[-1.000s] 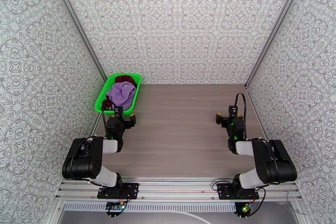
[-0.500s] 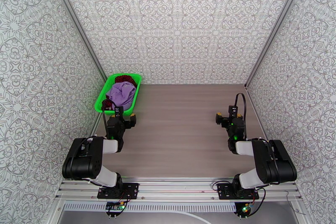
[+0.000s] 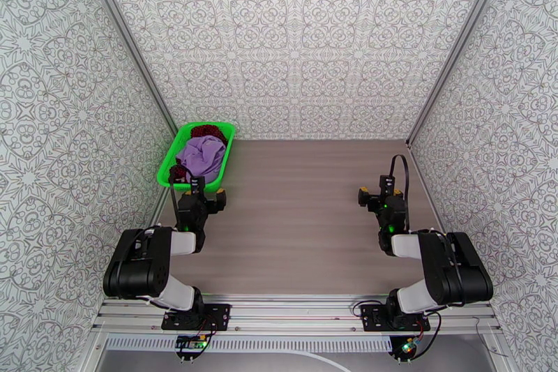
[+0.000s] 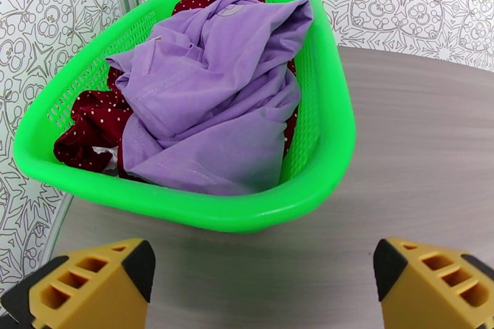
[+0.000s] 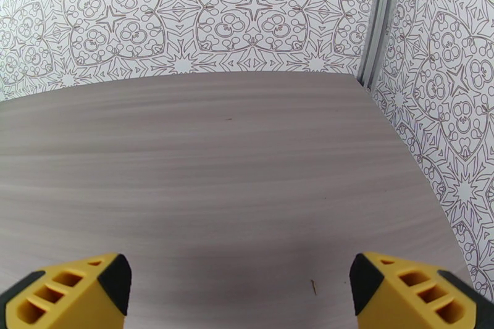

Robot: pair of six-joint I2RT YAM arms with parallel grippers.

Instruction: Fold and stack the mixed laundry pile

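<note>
shirt [image 4: 210,89] heaped in basket [image 4: 336,139] at table [image 3: 300,220] far-left corner. left gripper [image 4: 262,274] and right gripper [image 5: 241,290] gape wide, holding nothing.

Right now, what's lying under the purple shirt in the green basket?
A dark red dotted garment pokes out beneath the purple shirt at both ends of the basket. Most of it is covered.

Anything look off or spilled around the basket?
Nothing stands out. The purple T-shirt lies crumpled over the red speckled garment inside the green basket; no clothing lies on the table. The left gripper and right gripper are open and empty.
</note>
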